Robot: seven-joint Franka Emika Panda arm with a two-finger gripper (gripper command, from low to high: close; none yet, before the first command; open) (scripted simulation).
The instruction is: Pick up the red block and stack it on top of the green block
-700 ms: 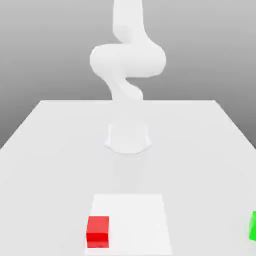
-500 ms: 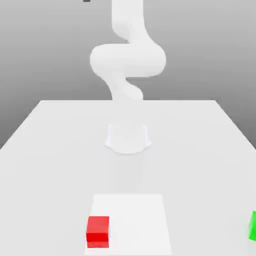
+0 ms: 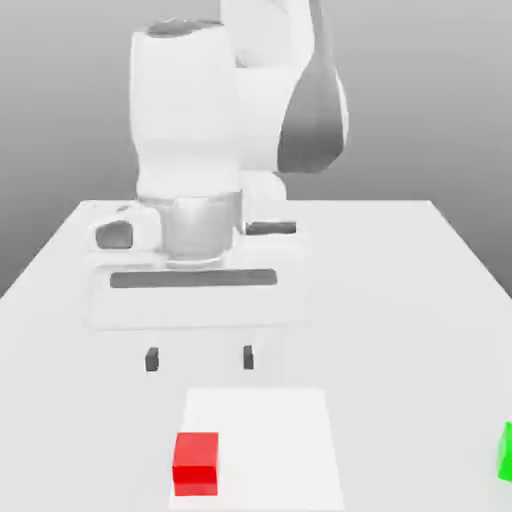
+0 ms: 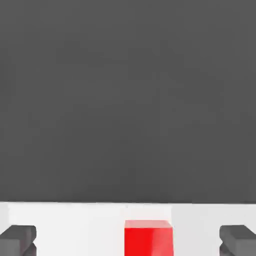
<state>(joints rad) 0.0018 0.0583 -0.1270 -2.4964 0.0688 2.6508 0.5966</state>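
Observation:
The red block point(image 3: 196, 462) is a small cube resting on a lighter white square patch point(image 3: 280, 430) near the table's front, toward the exterior view's left. The green block point(image 3: 506, 452) sits at the exterior view's right edge, cut off by the frame. My gripper point(image 3: 200, 357) hangs open above the table, just behind the red block, its two dark fingertips point(image 3: 151, 359) spread wide with nothing between them. In the hand view the red block point(image 4: 148, 237) lies between the two dark fingertips point(image 4: 18, 239), apart from both.
The white table point(image 3: 420, 300) stretches back to a grey backdrop. The arm's bulky white hand and wrist point(image 3: 190, 200) hang over the table's middle. The red block and the green block stand far apart along the table's front.
The hand and wrist have swung down into the exterior view, over the table behind the red block. Before, just the arm's base and lower links showed. Neither block has moved.

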